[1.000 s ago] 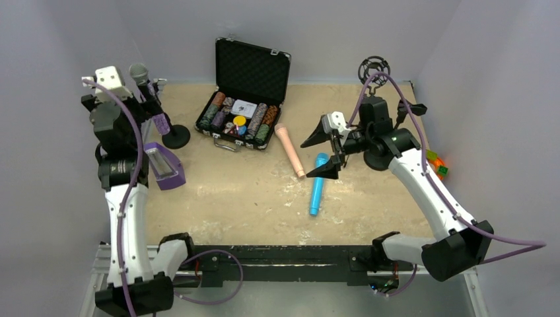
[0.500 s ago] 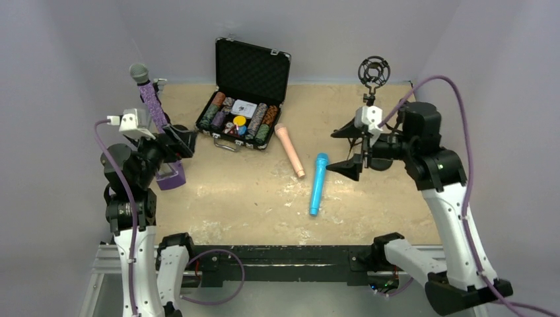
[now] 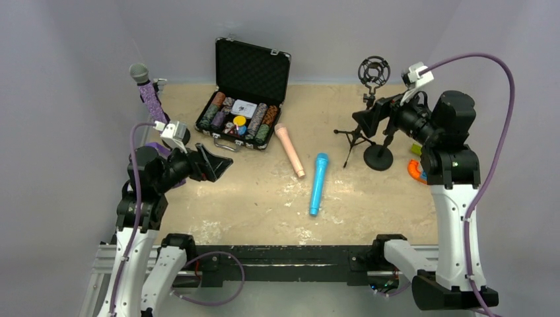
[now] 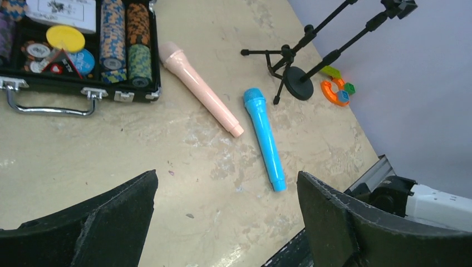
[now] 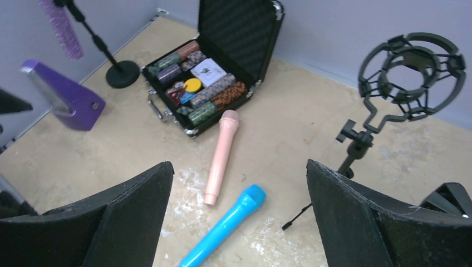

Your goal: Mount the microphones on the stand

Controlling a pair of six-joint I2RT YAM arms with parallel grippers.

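The glittery purple microphone (image 3: 148, 92) with its grey mesh head sits clipped in the left stand (image 5: 122, 73) at the back left. Flat on the table's middle lie the pale pink microphone (image 3: 289, 150) and the bright blue microphone (image 3: 318, 183), side by side and apart. They also show in the left wrist view, pink microphone (image 4: 200, 89) and blue microphone (image 4: 265, 139). At the back right stand a shock-mount stand (image 3: 374, 71) and a small tripod stand (image 3: 353, 135). My left gripper (image 3: 212, 164) hovers open left of the pink one. My right gripper (image 3: 366, 119) is open by the right stands, holding nothing.
An open black case of poker chips (image 3: 241, 119) sits at the back centre. A purple wedge-shaped object (image 5: 64, 94) lies near the left stand's base. Small orange and green toys (image 4: 335, 92) lie at the right edge beside the stands.
My left arm has dropped from beside the purple microphone and swung right over the table. My right arm has pulled back and right, away from the blue microphone. Both grippers stay open.
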